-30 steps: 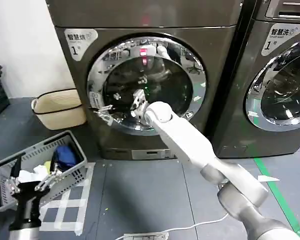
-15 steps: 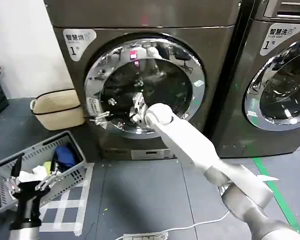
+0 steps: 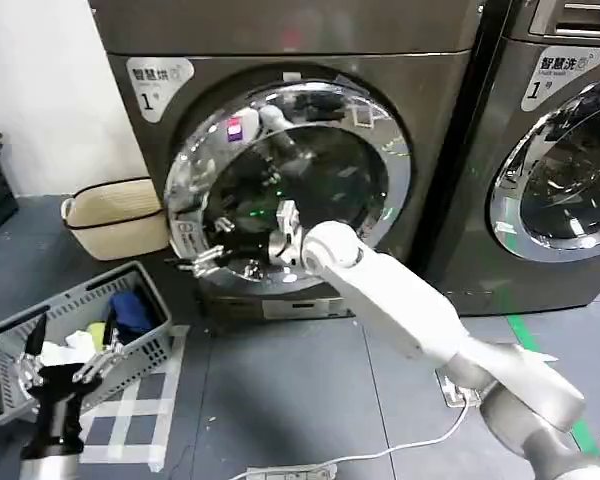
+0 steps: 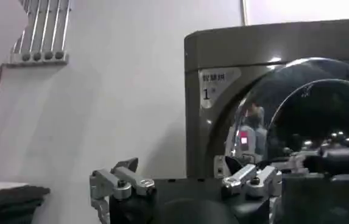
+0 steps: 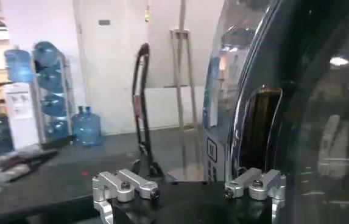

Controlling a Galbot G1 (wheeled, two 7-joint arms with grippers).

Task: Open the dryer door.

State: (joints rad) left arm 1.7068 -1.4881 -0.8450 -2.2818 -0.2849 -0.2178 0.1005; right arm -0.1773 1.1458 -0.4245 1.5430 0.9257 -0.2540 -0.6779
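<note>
The dark grey dryer marked "1" has a round chrome-rimmed glass door standing ajar, its left edge swung out from the front. My right gripper is at that left edge, low on the rim, fingers spread open. In the right wrist view the door's chrome rim rises just beyond the right gripper, close to one finger. My left gripper hangs open and idle at the lower left, over the grey basket. From the left wrist the left gripper faces the dryer.
A grey plastic laundry basket with clothes sits on the floor at the left, a woven cream basket beside the dryer. A second machine stands to the right. A white cable lies across the floor.
The door has swung outward from its shut position, its left edge coming away from the dryer. My right gripper has moved down and toward me with that edge. The left arm has stayed still.
</note>
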